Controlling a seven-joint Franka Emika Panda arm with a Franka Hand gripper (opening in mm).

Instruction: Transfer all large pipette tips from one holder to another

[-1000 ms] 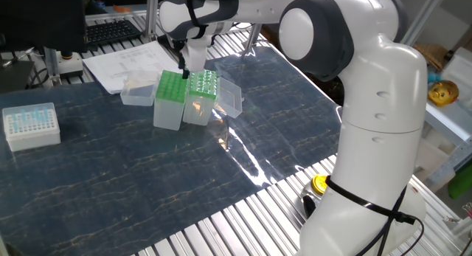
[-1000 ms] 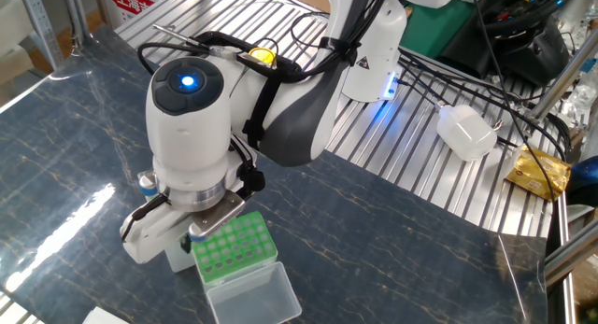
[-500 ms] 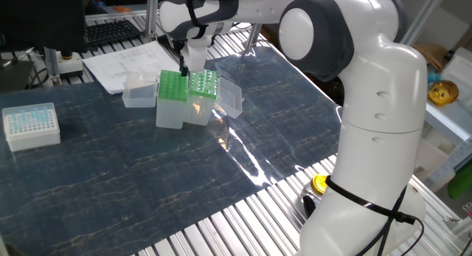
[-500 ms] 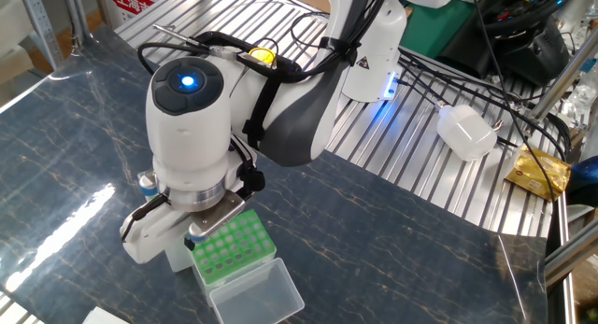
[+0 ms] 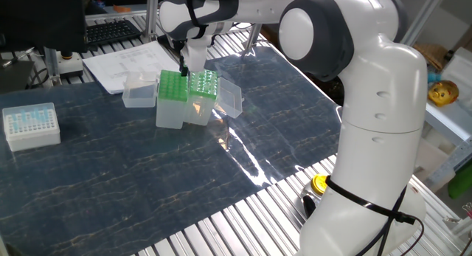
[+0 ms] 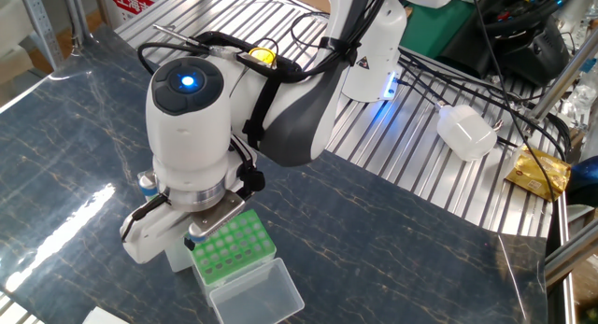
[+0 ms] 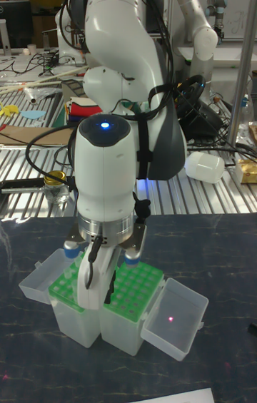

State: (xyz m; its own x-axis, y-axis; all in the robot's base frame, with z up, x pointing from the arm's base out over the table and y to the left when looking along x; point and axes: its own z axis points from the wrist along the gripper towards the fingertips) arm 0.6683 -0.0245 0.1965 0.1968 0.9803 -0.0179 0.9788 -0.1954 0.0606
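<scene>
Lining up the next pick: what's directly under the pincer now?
The two green racks, side by side, lids open. The pincer hangs over their shared edge. Its fingertips and any tip they hold are covered by the arm.

Two opposite side views, one frontal; all share green racks [image 5: 182,88]

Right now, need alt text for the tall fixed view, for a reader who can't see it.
A white robot arm points straight down, its gripper over two green-topped pipette tip racks standing side by side on a dark marbled table. Both racks' clear hinged lids are folded open outward. More robot arms and cables fill the background.
</scene>
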